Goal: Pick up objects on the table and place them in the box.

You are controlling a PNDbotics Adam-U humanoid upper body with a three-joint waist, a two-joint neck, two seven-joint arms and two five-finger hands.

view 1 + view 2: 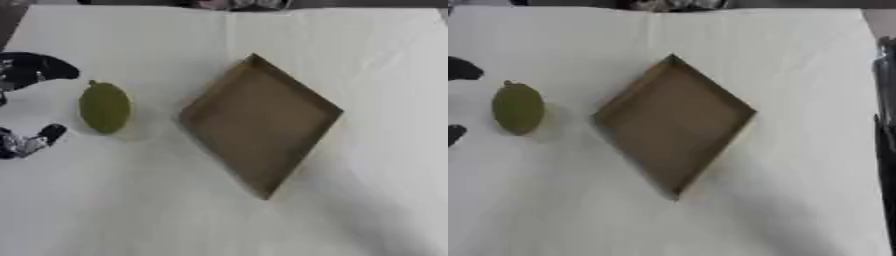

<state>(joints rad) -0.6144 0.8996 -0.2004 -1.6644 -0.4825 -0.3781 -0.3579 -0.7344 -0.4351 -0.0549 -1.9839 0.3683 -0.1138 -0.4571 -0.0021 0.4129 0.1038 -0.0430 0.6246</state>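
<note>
**Left hand just left of green fruit; box empty**

Green fruit [105,107], oval w/ small stem nub at far end, lies on white-covered bench [175,220], left of centre, well apart from bench edges. Long axis runs near-to-far.

Left hand [31,70] at left edge of view. One dark part above-left of fruit, another fingertip [51,133] below-left. Fingers apart, spread, still left of fruit, not closed on it; contact not seen. Right hand: only dark vertical shapes at right edge of right eye view, can't tell what they are or fingers' state.

Box [262,125]: shallow brown cardboard tray, turned corner-on like a diamond, just right of fruit, nothing inside.

Handling, judged: fruit prob. light, rigid, smooth skin, rounded so may roll or squirt out if pinched near the ends. Best hold across the widest middle, fingers on opposite long sides. Box walls low & thin, likely to slide on cloth if bumped.

Room: short open lane fruit→box, nearest box corner faces fruit. Bare cloth near side & far right. Need lift over the rim, not a drag.
</note>
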